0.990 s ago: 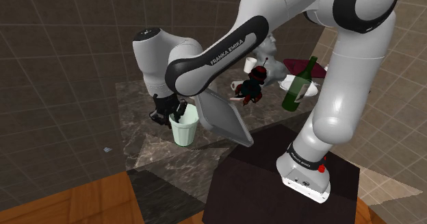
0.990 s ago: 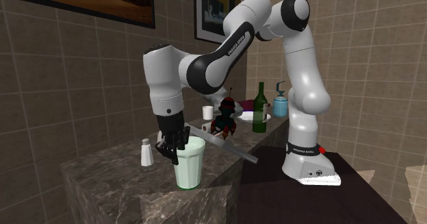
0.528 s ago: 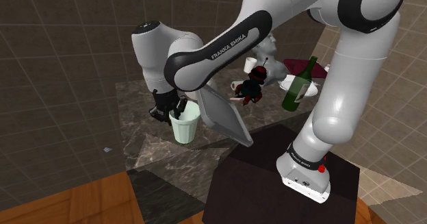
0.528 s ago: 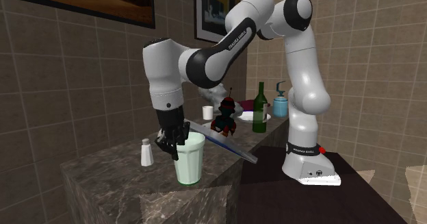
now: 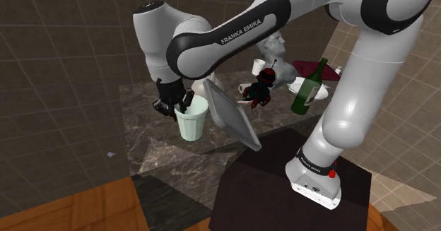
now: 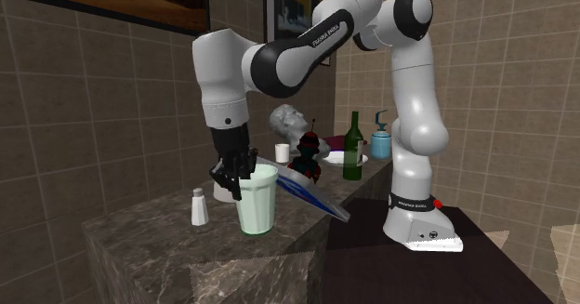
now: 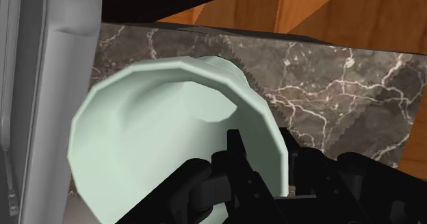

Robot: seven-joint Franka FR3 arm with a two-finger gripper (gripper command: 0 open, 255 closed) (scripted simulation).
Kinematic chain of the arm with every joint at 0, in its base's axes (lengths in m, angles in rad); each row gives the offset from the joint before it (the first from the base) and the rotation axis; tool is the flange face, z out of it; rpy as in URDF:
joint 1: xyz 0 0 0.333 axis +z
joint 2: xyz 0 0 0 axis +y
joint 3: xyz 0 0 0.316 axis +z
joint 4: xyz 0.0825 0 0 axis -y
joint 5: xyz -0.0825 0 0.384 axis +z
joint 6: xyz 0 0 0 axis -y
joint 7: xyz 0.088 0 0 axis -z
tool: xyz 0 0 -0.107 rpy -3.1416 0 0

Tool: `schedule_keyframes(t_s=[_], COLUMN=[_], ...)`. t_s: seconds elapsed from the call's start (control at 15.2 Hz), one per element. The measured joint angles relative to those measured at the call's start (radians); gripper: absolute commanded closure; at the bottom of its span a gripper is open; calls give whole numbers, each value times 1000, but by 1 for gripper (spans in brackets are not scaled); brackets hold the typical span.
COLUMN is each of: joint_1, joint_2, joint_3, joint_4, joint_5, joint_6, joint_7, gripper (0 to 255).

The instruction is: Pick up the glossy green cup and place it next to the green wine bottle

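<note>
Held by the rim, ready for setting down away from the green bottle (image 5: 309,88).
Above the marble counter (image 5: 145,134), well apart from that bottle: a pale mint cup (image 5: 192,123), plain, faceted, widening upward, upright, seemingly just clear of the stone. Pinched at the rim by the gripper (image 5: 182,108), one finger inside, one outside, barely parted, leaving the base free for setting down.

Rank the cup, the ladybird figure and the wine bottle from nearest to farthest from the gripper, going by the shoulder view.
1. The pale green cup: its rim is clasped in the gripper.
2. The ladybird figure: mid-counter, toward that view's right.
3. The green wine bottle: farthest right.
</note>
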Motion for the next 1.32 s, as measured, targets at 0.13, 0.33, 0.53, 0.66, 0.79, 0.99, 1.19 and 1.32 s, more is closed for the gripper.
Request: schedule_keyframes(t_s=[0.13, 0.33, 0.53, 0.66, 0.79, 0.99, 1.19, 1.32], joint_1=[0, -4, -4, -6, -6, -8, -8, -8], joint_2=[-10, -31, -40, -54, -65, -75, -83, -90], joint_3=[2, 4, 5, 5, 6, 6, 7, 7], joint_4=[16, 35, 65, 79, 96, 128, 160, 176], joint_5=[9, 24, 31, 41, 49, 56, 62, 66], joint_6=[-24, -58, -94, -118, -144, -183, -221, -243], joint_7=[-7, -21, -29, -38, -44, -54, -61, -66], gripper=[255, 255, 255, 255, 255, 255, 255, 255])
